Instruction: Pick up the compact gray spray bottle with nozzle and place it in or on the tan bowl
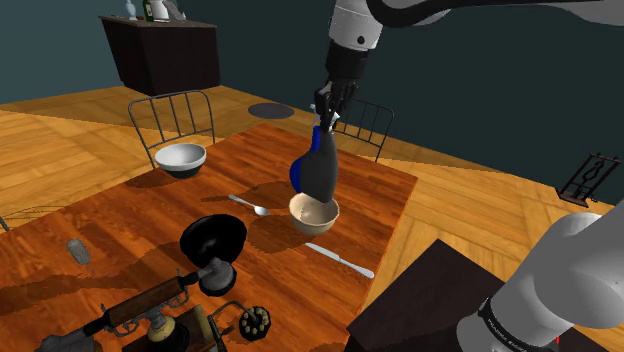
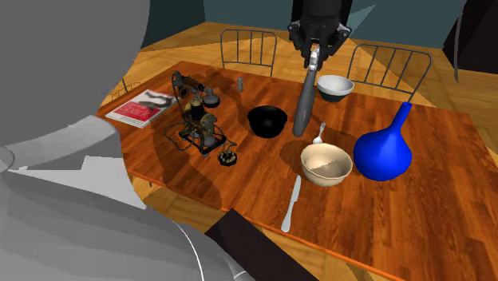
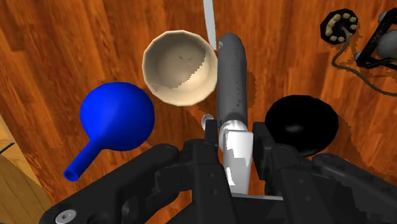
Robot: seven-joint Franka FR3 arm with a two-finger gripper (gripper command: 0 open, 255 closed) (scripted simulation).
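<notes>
My black gripper (image 1: pixel 330 100) (image 2: pixel 317 44) (image 3: pixel 234 149) is shut on the pale nozzle end of the gray spray bottle (image 1: pixel 321 170) (image 2: pixel 305 100) (image 3: pixel 230 79). The bottle hangs almost upright in the air, clear of the wooden table (image 1: pixel 120 230). The tan bowl (image 1: pixel 314 213) (image 2: pixel 326 164) (image 3: pixel 177 69) stands below it. In the wrist view the bottle's lower end lies just beside the bowl's rim, on the side toward the black bowl (image 3: pixel 300 124), not over the bowl's middle.
A blue long-necked vase (image 1: pixel 297 176) (image 2: pixel 382 153) (image 3: pixel 117 117) stands close beside the tan bowl. The black bowl (image 2: pixel 266 120), a spoon (image 2: pixel 319 132), a knife (image 2: pixel 291 204), a white bowl (image 2: pixel 335 86), a dark metal gadget (image 2: pixel 196 120) and a magazine (image 2: pixel 142 108) share the table. Chairs (image 2: pixel 249 48) line its far edge.
</notes>
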